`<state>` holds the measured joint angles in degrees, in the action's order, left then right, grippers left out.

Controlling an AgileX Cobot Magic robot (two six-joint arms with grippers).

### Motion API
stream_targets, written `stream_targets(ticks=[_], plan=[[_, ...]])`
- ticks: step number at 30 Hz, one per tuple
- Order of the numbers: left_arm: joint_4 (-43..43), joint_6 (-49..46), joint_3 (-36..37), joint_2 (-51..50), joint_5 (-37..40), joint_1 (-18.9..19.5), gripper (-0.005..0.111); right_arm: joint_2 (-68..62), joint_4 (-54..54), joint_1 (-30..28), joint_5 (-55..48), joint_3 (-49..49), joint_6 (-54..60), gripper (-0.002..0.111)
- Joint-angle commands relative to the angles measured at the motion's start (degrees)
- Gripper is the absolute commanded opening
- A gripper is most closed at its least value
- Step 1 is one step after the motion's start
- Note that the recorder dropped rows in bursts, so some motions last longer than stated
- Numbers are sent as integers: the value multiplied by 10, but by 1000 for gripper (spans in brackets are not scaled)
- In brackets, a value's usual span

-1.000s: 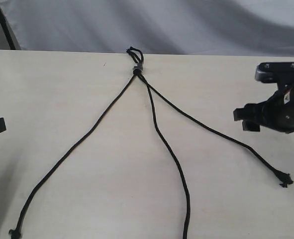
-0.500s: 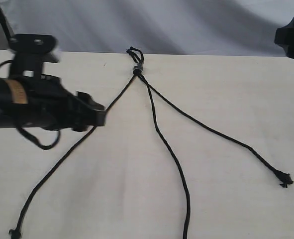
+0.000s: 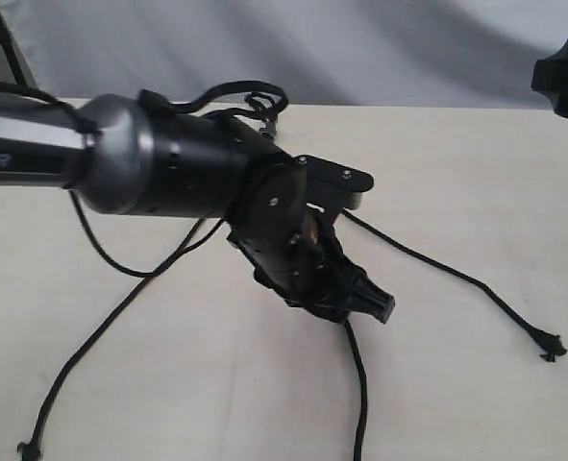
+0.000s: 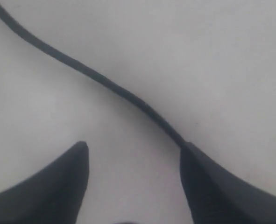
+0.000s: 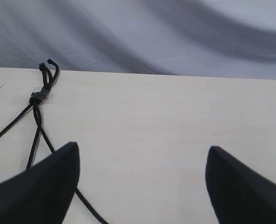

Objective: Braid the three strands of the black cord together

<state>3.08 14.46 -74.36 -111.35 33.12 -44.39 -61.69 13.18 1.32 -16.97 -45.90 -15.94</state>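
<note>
The black cord lies on the pale table [image 3: 476, 173], its small loop [image 3: 260, 101] at the far edge, seen in the right wrist view above the knot [image 5: 38, 98]. Three strands fan out toward me: the left strand [image 3: 91, 336], the middle strand [image 3: 361, 384] and the right strand [image 3: 456, 277] with a frayed tip [image 3: 551, 346]. My left gripper [image 3: 372, 305] reaches across the middle, low over the middle strand, and hides its upper part. Its jaws are open; in the left wrist view [image 4: 134, 150] the strand [image 4: 105, 83] runs diagonally up to one fingertip [image 4: 190, 154]. My right gripper [image 5: 142, 151] is open and empty, high at the far right [image 3: 562, 72].
A grey cloth backdrop [image 3: 380, 48] hangs behind the table's far edge. The left arm's thin cable [image 3: 106, 254] hangs in a loop in front of the left strand. The left strand's tip [image 3: 26, 448] lies at the near left edge of view.
The left arm swung in from the left edge, across the left strand, and came down over the middle strand. The right arm lifted away to the far right corner. The cord has not moved.
</note>
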Motion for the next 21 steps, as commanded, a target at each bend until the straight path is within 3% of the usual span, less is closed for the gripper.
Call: stream_targets(ticks=[1, 9, 16, 19, 21], plan=[[4, 50, -82, -53, 48, -3, 56, -2, 4, -4, 1, 0, 5, 71], [2, 66, -188, -132, 121, -3, 55, -6, 4, -4, 1, 0, 5, 71], [-31, 107, -211, -169, 141, -3, 55, -25, 4, -4, 3, 0, 5, 71], [-41, 111, -211, -180, 156, -3, 48, -31, 4, -4, 11, 0, 5, 71], [-45, 109, -211, -184, 156, -3, 35, -33, 4, -4, 15, 0, 5, 71]])
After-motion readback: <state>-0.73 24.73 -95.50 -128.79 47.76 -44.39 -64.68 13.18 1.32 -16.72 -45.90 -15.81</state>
